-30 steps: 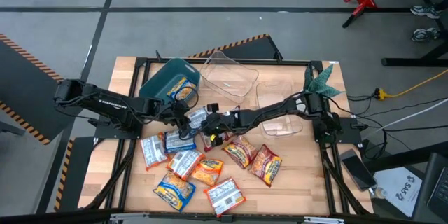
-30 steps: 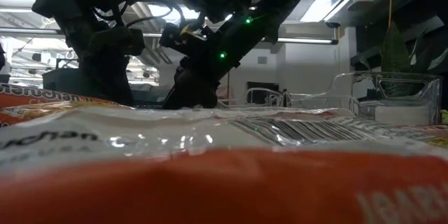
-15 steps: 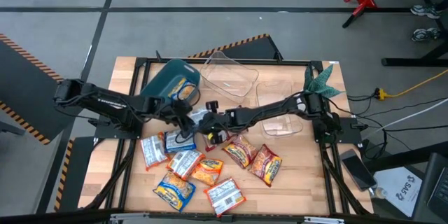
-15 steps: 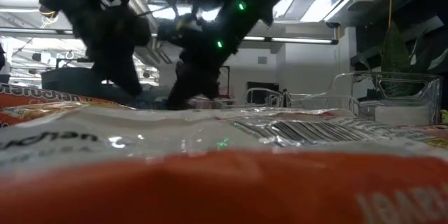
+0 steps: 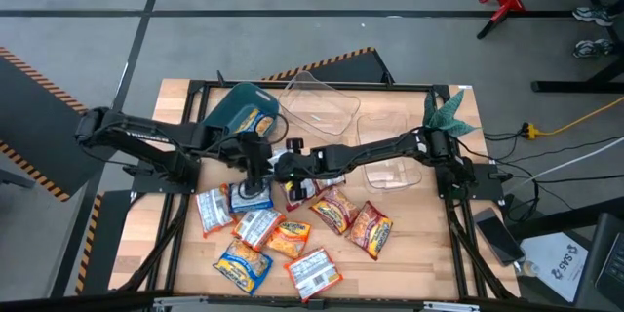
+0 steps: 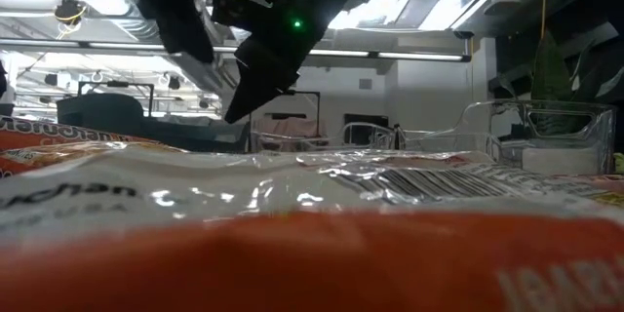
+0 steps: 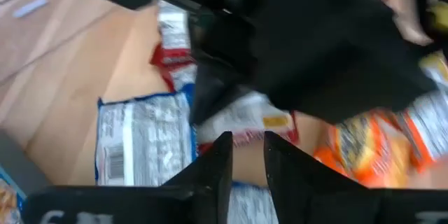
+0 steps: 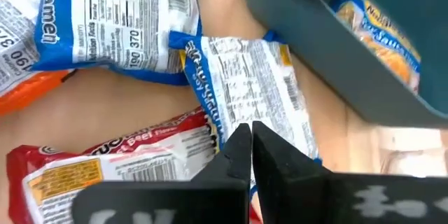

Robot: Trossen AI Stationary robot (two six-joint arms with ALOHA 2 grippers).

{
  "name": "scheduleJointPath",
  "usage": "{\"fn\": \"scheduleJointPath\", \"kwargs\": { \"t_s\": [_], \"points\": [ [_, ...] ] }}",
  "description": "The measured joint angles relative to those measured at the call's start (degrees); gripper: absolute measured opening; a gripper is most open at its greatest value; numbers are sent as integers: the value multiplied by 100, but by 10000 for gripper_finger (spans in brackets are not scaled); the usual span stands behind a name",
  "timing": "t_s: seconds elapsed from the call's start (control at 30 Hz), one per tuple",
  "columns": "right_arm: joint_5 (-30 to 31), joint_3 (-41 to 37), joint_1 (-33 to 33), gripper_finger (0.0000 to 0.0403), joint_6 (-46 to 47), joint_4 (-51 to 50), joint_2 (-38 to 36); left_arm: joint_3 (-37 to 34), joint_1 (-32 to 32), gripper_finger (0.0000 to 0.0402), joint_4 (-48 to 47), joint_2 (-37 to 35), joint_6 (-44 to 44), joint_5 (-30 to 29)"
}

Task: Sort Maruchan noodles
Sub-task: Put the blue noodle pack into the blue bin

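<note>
Several Maruchan packets (image 5: 283, 229) in blue, orange and red prints lie flat on the wooden table. One blue-yellow packet (image 5: 255, 123) lies inside the tilted teal bin (image 5: 224, 115). My left gripper (image 5: 257, 177) hangs above the far end of the heap, slightly open (image 7: 243, 143) and empty. My right gripper (image 5: 281, 163) hovers beside it, shut (image 8: 243, 131), above a blue-white packet (image 8: 245, 84) and a red packet (image 8: 126, 161). In the low view both grippers, left (image 6: 195, 44) and right (image 6: 242, 102), stand well above the packets.
Two clear plastic containers (image 5: 317, 105) (image 5: 390, 161) sit on the far and right parts of the table. A green leafy thing (image 5: 447, 112) is at the far right corner. The two arms nearly cross at the table's middle. An orange packet (image 6: 312, 253) lies right before the low camera.
Both grippers have risen from packet level to well above the heap. The right gripper has hardly shifted sideways. The packets lie as before.
</note>
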Motion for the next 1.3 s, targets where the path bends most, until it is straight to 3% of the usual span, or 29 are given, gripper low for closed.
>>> {"fn": "scheduleJointPath", "kwargs": {
  "t_s": [0.13,0.27,0.4,0.5,0.63,0.77,1.13,1.3],
  "points": [
    [-1,2,-44,2,312,-290,-4,217,-254,113,-762,0,178,-11],
    [-853,2,-433,25,1402,-782,-4,-50,-340,135,-1021,0,-1207,-470],
    [-2044,0,-909,94,2088,-871,-4,-498,-377,136,-254,3,-1774,-721],
    [-2462,0,-1129,166,2367,-849,-4,-810,-399,136,581,2,-1970,-799],
    [-2350,0,-1214,247,2719,-814,-4,-1245,-421,136,1007,0,-2515,-1157],
    [-1629,-20,-1081,282,2829,-701,-6,-1552,-464,135,1085,2,-2838,-1423],
    [-1278,-149,-862,265,3487,-251,89,-1848,-493,135,1452,9,-2948,-1430],
    [-1330,-153,-859,264,3466,-301,159,-1849,-482,135,890,-59,-2947,-1462]
  ]
}}
